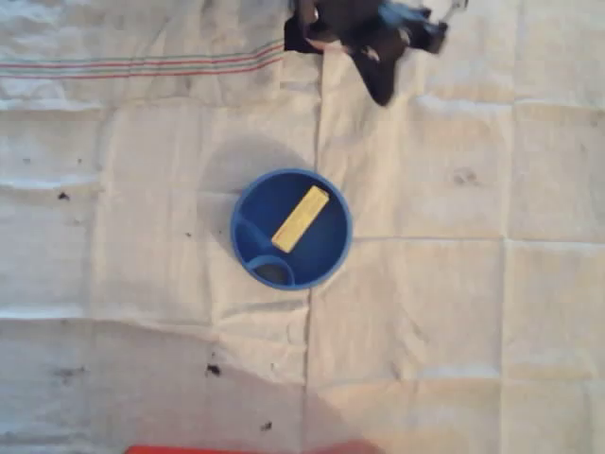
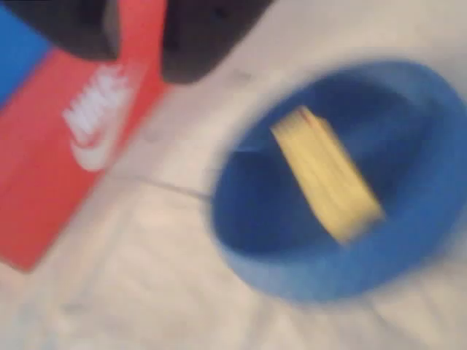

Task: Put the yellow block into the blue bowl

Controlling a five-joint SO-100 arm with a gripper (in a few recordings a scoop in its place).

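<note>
— While the overhead view is up, where is the yellow block (image 1: 301, 218)?

— Inside the blue bowl (image 1: 336, 248). It lies slantwise across the upper right part of the inside, one end toward the rim at the upper right, the other toward the middle. A small curved loop sits at the lower left of the inside, apart from the block.

— And the bowl itself?

— It stands near the middle of a creased white cloth (image 1: 454, 312) that covers the table. The cloth has thin coloured stripes at the upper left and a few dark specks.

— Does the wrist view agree?

— Yes, though it is badly blurred. The yellow block (image 2: 326, 175) leans across the inside of the blue bowl (image 2: 306, 281), which takes up the right half of that picture. To the left lies a red box (image 2: 66, 182) with a white logo, flat on the cloth.

— Where is the gripper (image 1: 383, 90)?

— In the overhead view it is a dark shape at the top edge, right of centre, well apart from the bowl and above it in the picture. In the wrist view two dark fingers (image 2: 197, 44) show at the top with a gap between them.

— Is it holding anything?

— Nothing lies between the fingers; the red box shows through the gap. So the fingers are parted and empty.

— Anything else?

— A strip of red runs along the bottom edge of the overhead view.
</note>
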